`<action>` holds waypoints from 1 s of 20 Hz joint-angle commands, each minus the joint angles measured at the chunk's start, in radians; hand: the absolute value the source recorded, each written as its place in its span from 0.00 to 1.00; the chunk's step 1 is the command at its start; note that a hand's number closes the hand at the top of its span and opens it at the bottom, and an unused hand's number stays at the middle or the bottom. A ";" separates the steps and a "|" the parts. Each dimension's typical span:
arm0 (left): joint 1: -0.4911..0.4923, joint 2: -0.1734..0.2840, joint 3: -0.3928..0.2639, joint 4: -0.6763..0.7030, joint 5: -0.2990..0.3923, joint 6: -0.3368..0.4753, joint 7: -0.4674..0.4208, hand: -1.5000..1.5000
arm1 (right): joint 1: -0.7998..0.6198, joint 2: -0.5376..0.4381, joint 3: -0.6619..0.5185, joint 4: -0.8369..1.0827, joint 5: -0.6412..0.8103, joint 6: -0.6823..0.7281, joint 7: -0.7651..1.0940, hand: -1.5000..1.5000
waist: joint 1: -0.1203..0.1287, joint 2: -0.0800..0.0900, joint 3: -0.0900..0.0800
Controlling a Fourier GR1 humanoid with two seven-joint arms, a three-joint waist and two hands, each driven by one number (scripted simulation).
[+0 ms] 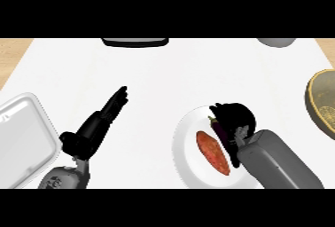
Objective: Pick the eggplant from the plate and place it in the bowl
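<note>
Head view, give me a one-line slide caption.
Right hand curled over the eggplant on the white plate; left hand open, bowl waiting at right.

No text, label, brand, number or sign can be read anywhere in the head view. The one possible mark is a small dark mark on the grey left forearm at the bottom edge, and it is too small to tell whether it is lettering at all.
</note>
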 commanded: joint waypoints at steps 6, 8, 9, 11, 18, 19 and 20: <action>-0.020 -0.015 0.049 -0.014 -0.001 -0.041 0.019 0.50 | 0.033 0.000 -0.069 0.084 0.128 -0.045 -0.195 0.00 | 0.000 0.000 0.000; 0.018 -0.013 0.043 0.024 -0.025 -0.038 -0.042 0.50 | -0.039 0.049 -0.085 0.231 0.145 -0.097 -0.238 0.00 | 0.005 0.002 0.000; -0.011 -0.023 0.041 0.009 -0.032 -0.025 0.004 0.50 | -0.019 0.094 -0.070 0.162 0.144 -0.091 -0.202 1.00 | 0.002 0.000 0.000; -0.086 -0.033 0.052 -0.002 -0.025 -0.010 0.060 0.50 | 0.014 0.053 -0.015 0.202 0.198 -0.216 -0.331 1.00 | 0.002 0.002 0.001; 0.013 -0.042 0.040 0.014 -0.054 -0.038 -0.015 0.50 | -0.033 0.053 -0.102 0.186 0.257 -0.175 -0.378 1.00 | 0.000 0.000 0.000; 0.000 -0.062 0.030 0.024 -0.058 -0.030 -0.014 0.50 | -0.013 0.039 -0.107 0.207 0.270 -0.221 -0.424 1.00 | 0.000 0.000 0.000; 0.061 -0.044 0.033 -0.048 -0.046 -0.045 0.001 0.50 | 0.032 0.069 -0.096 0.145 0.291 -0.220 -0.366 1.00 | 0.000 -0.001 0.000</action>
